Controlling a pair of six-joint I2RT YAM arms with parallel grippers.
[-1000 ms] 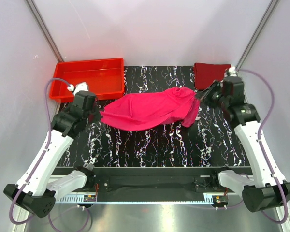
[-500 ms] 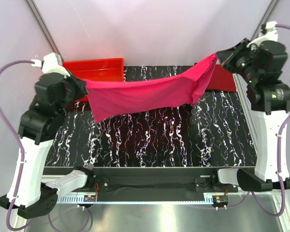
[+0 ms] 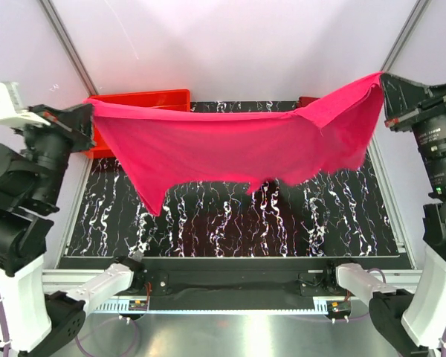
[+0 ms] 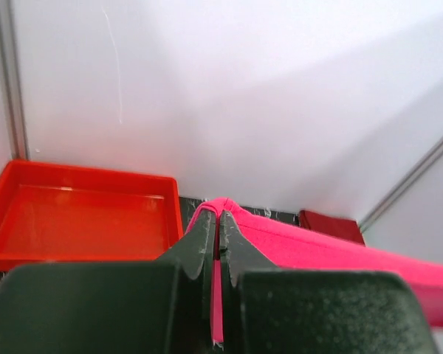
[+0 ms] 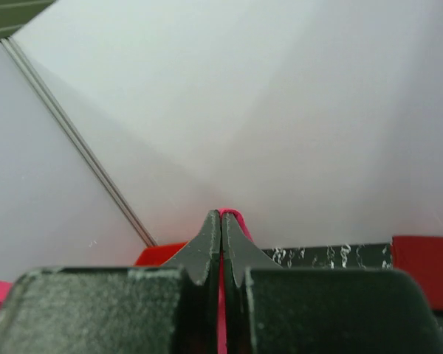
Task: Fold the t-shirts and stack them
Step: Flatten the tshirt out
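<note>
"While the pink t-shirt hangs in the air above the table, which arm has it?"

"Both. The left gripper has its jaws pressed together on one top corner at about 10 o'clock in the overhead view. The right gripper is likewise clamped on the opposite corner at about 2 o'clock. Each wrist camera shows a sliver of pink cloth caught between closed fingertips."

"So how does the shirt lie?"

"Its long axis runs from 10 o'clock across to 2 o'clock, stretched between the two grippers. The held edge sags a little at the middle. The rest drapes from that edge toward 6 o'clock, and the lower hem hangs ragged and uneven. Neither arm is nearer, since each owns one end."

"And the other pieces?"

"The maroon t-shirt sits at the table's far edge near 1 o'clock, mostly hidden behind the pink one from above. The red tray is at 11 o'clock, also behind the cloth."

"What does the coming move depend on?"

"Probably on the span. The body hangs on the 6 o'clock side of the grippers. To lay it flat they would likely have to descend together and keep that line taut, or the cloth will bunch."
</note>
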